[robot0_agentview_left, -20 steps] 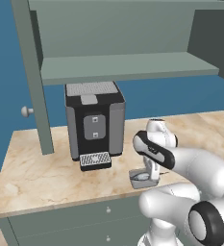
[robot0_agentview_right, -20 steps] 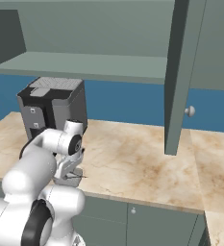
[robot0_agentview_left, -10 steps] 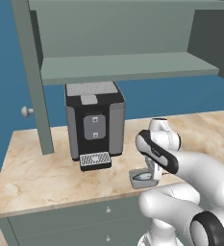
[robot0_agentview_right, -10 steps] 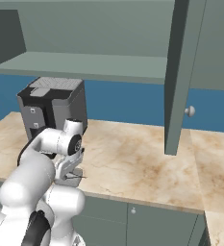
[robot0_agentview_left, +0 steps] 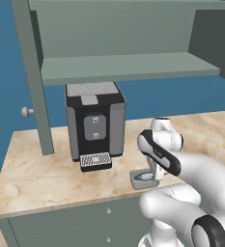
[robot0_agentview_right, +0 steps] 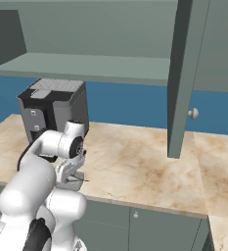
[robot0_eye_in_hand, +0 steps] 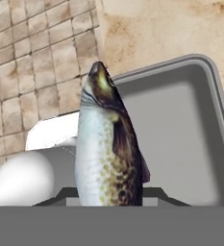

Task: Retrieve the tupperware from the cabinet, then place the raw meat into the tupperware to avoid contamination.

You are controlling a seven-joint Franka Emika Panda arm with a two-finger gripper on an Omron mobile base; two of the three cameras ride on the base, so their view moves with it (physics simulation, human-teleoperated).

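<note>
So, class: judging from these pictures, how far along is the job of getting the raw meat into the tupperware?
Done: the tupperware sits out on the counter, and the cabinet stands open. In hand: the gripper holds the raw meat over the container. Left: releasing the fish inside it.

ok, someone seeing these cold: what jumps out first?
The fish, held in the gripper and hanging over the grey tupperware, dominates the hand view. From the base views, the black coffee machine stands on the marble counter under the open grey-green cabinet, with the tupperware sitting near the counter's front edge, right of the machine.
</note>
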